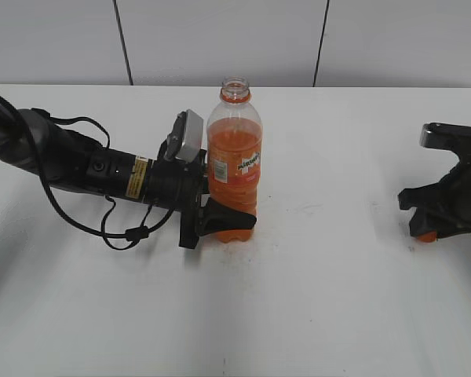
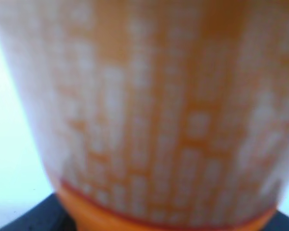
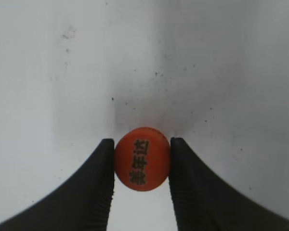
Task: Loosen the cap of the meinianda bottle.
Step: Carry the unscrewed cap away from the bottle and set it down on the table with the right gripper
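The meinianda bottle [image 1: 234, 157] stands upright on the white table, its neck open with no cap on it. My left gripper [image 1: 224, 220] is shut on the bottle's lower part. In the left wrist view the bottle's label [image 2: 154, 120] fills the frame, blurred. The orange cap [image 3: 142, 159], with dark characters on top, sits between the fingers of my right gripper [image 3: 142, 141], which is shut on it low over the table. In the exterior view the right gripper [image 1: 443, 216] is at the far right, with the cap [image 1: 426, 236] showing beneath it.
The white table [image 1: 322, 298] carries the bottle and the arms. A black cable [image 1: 102, 228] loops on the table beside the left arm. A grey panelled wall stands behind the table.
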`<state>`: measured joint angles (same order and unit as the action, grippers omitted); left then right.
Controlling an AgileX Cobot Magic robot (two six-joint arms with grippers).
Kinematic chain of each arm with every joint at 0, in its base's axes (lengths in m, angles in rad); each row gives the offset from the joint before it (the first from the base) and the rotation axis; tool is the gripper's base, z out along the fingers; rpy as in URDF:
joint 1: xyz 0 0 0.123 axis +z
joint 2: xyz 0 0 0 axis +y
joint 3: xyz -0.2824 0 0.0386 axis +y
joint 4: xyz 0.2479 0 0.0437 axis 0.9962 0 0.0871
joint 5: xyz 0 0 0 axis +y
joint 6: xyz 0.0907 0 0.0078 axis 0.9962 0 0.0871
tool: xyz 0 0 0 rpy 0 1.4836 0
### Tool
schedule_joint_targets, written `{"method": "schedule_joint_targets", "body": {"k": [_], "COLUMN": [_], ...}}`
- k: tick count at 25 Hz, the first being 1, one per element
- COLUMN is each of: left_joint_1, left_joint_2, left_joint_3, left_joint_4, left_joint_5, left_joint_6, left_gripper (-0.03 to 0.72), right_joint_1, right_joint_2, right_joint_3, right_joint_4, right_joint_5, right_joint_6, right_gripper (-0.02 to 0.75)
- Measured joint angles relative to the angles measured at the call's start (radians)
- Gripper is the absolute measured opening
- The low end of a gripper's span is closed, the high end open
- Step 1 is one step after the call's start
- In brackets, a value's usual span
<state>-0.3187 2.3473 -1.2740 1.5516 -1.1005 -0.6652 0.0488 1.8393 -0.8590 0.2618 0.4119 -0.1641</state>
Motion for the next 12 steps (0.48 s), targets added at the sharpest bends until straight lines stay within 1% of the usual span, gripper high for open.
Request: {"method": "schedule_joint_targets", "body": {"k": [8,10,12], "left_joint_1": [0.0,0.0,0.0], "left_joint_2": [0.0,0.0,0.0], "left_joint_3": [0.0,0.0,0.0], "left_joint_4": [-0.005,-0.006,-0.007], "left_joint_5": [0.0,0.0,0.0], "left_joint_6": [0.0,0.0,0.0], "left_gripper": [0.4,0.4,0.4], "right_joint_1": [0.0,0.0,0.0], "right_joint_2": [0.032,0.032,0.033], "right_joint_3": [0.001,0.001,0.001], "right_joint_4": [0.0,0.0,0.0], "right_joint_5": [-0.013,-0.014,-0.016], "right_joint_6": [0.001,0.001,0.001], "right_gripper": [0.273,0.316,0.403]}}
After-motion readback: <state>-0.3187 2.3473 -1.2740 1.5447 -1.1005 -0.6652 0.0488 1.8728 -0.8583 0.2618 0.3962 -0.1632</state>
